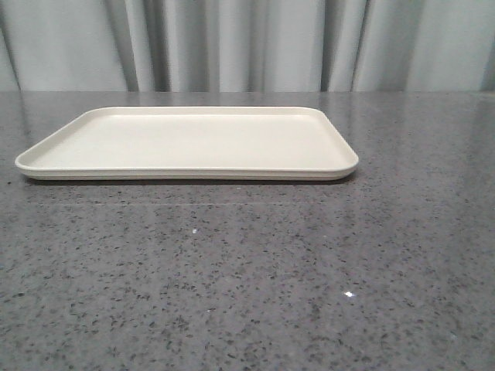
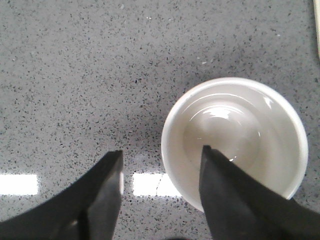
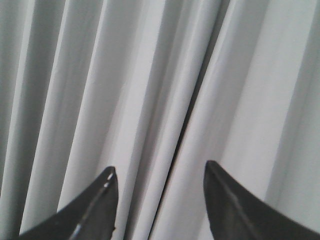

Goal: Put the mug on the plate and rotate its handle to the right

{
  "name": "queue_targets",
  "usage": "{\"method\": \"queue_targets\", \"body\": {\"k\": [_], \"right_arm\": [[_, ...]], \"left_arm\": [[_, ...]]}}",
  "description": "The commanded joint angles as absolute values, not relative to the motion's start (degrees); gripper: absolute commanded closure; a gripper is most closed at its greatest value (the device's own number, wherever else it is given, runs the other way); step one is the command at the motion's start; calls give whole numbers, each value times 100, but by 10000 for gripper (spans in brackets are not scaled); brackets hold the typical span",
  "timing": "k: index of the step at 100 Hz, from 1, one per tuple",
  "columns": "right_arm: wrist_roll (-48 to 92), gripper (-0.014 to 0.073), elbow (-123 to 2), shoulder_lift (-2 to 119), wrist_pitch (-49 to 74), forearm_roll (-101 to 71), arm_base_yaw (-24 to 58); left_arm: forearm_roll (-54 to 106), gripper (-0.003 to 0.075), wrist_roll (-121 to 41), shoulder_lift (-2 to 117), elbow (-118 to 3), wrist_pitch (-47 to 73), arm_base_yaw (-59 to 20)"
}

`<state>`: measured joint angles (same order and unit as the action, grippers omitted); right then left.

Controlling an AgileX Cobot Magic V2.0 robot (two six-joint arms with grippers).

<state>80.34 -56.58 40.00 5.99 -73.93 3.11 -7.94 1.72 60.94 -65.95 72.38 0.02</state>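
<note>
The mug shows only in the left wrist view, seen from above: a white round rim and an empty glossy inside, standing on the speckled table. Its handle is hidden. My left gripper is open and straddles the mug's wall, with one finger over the inside and the other finger outside over the table. The plate lies empty in the front view, a wide cream tray at the back of the table, left of centre. My right gripper is open, empty and points at the curtain.
The table is grey speckled stone with bright light reflections on it. A pale grey pleated curtain hangs behind the table. Neither arm nor the mug appears in the front view.
</note>
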Motion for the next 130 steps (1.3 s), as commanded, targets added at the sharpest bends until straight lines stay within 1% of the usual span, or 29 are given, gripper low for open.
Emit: {"method": "queue_targets", "body": {"k": [1,72,122,130], "right_arm": [[8073,193,-5853,4026,458,-7405,311],[8073,193,-5853,4026,458,-7410,311],[8073,193,-5853,4026,453,-7409,311],[8073,193,-5853,4026,448,-7409,311]], "left_arm": [[-797,375,181,6112,-6692,7206,-34],[-748,375,145,7024,-6620,7066,-34],[-787,375,0,7244,-6375,7232,-34],[-787,400,0,7244,-6330,7222,-34]]}}
